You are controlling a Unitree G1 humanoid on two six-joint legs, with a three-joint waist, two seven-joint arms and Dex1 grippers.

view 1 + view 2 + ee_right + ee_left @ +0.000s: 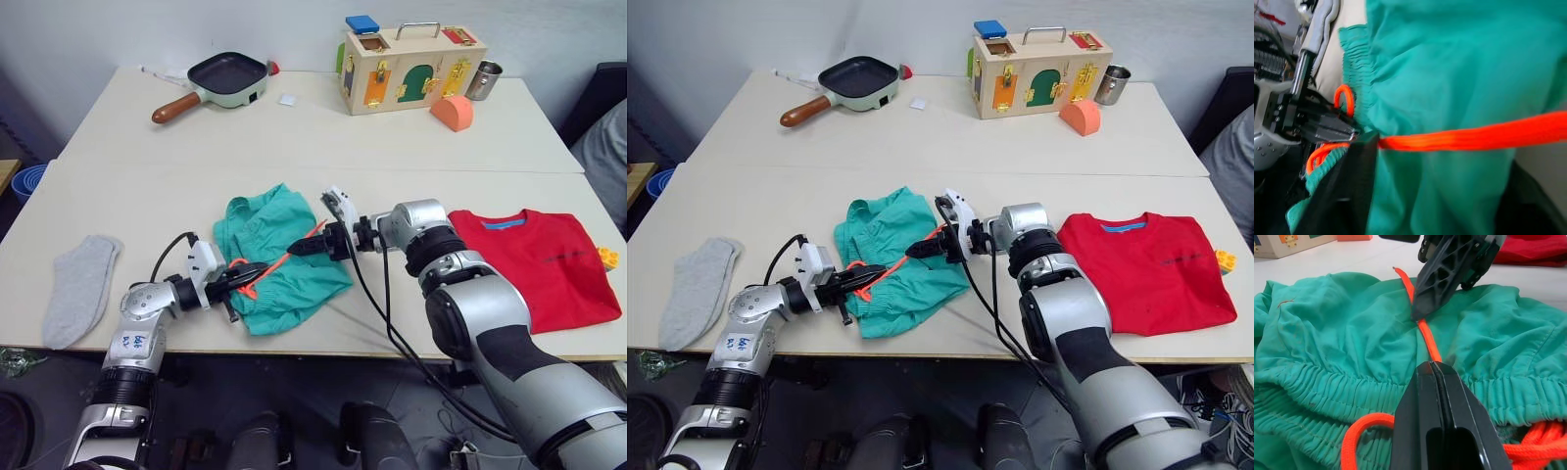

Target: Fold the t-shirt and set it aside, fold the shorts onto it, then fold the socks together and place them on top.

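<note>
**Both grippers on the shorts**

Nearest in the left eye view, the left gripper [245, 279] sits at the shorts' [279, 257] waistband; right gripper [299, 247] rests on their middle. Beside the shorts lies the t-shirt [542, 262], folded flat; one sock [80, 288] lies well apart on the other side.

Left wrist view: fingers [1442, 421] pressed together over the orange drawstring [1428, 339].

Right wrist view: fingers partly open, drawstring running from them.
</note>
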